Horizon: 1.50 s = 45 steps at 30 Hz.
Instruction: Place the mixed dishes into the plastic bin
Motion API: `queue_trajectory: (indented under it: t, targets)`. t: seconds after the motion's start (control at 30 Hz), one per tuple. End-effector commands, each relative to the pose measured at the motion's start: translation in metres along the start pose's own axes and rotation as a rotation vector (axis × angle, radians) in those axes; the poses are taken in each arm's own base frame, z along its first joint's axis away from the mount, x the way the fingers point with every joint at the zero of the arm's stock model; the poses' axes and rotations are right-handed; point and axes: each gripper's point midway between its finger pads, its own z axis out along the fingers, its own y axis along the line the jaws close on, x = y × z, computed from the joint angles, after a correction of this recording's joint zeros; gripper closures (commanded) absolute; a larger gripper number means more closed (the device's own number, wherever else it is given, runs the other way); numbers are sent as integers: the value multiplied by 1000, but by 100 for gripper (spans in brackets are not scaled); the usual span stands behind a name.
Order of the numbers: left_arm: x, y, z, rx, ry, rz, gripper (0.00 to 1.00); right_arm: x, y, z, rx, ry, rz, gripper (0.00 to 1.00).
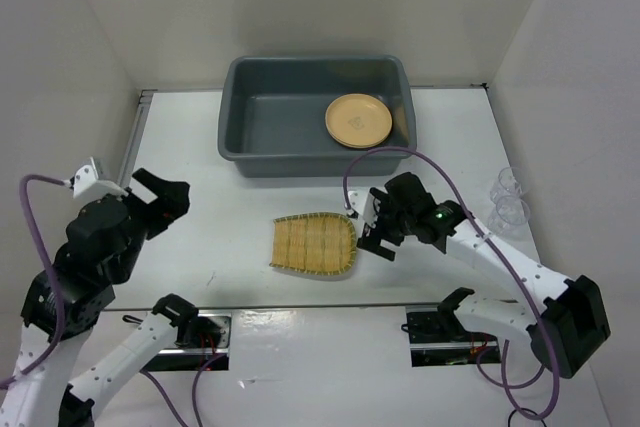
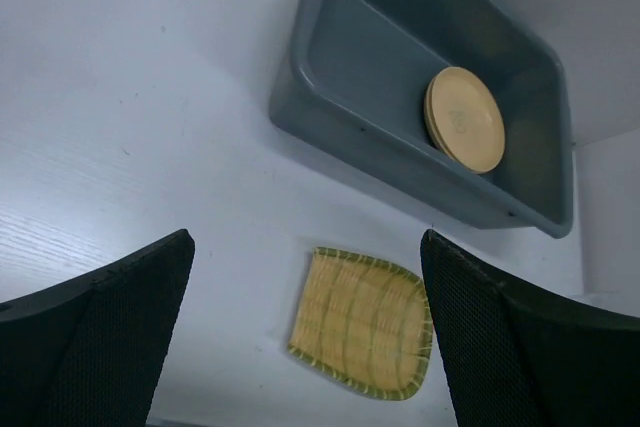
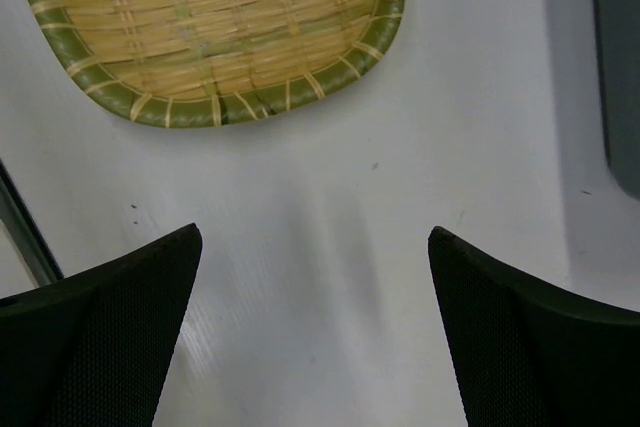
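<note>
The yellow woven tray point(image 1: 313, 244) with a green rim lies flat on the white table, its rounded end toward the right. My right gripper point(image 1: 364, 229) is open and empty just beside that rounded end; in the right wrist view point(image 3: 312, 247) the tray point(image 3: 210, 27) lies just ahead of the fingers. The dark grey plastic bin point(image 1: 280, 122) stands at the back, with stacked yellow-orange plates point(image 1: 358, 120) in its right end. Two clear glasses point(image 1: 509, 199) stand at the right. My left gripper point(image 1: 168, 202) is open and empty, raised at the left; its view shows the tray point(image 2: 362, 322), bin point(image 2: 340, 57) and plates point(image 2: 465, 119).
White walls close in the table at the back and both sides. The bin's near wall point(image 3: 620, 67) shows at the right edge of the right wrist view. A metal strip point(image 3: 25, 237) runs along the table's near edge.
</note>
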Motion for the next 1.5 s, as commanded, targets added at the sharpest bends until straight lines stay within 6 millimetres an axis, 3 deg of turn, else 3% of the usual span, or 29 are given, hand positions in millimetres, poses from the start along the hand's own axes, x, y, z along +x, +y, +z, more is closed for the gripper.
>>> queue_trajectory:
  t: [0.0,0.03,0.1,0.2,0.3,0.43,0.47,0.67,0.77,1.03,1.17,1.47]
  targets:
    - [25,16,6,-61,75,17,0,-13,1,16,-17,-56,63,2]
    - [34,24,7,-81,95,32,0,-9,7,23,-54,-41,92,2]
    - [31,22,-1,-52,81,-31,0,-23,16,31,-124,-79,119,2]
    - [27,25,-10,-29,60,-48,0,-48,-2,36,-90,-116,200,2]
    - [17,24,-16,-27,47,3,0,-61,0,48,-165,-102,281,2]
    - [16,24,-12,-62,88,111,0,-65,7,58,-255,-85,477,2]
    - [16,25,-12,-61,89,134,0,-66,1,58,-241,-97,502,2]
    - [3,27,-30,0,7,81,0,-53,1,71,-233,-63,567,2]
    - [-2,30,-36,7,-21,55,0,-44,-11,77,-198,-43,592,2]
    - [3,27,-27,-10,12,83,0,-29,-18,95,-174,-6,571,2]
    - [2,28,-29,-5,6,79,0,-27,-11,99,-209,-5,569,2]
    - [1,31,-34,-5,-8,63,0,-24,-2,104,-277,-8,511,13]
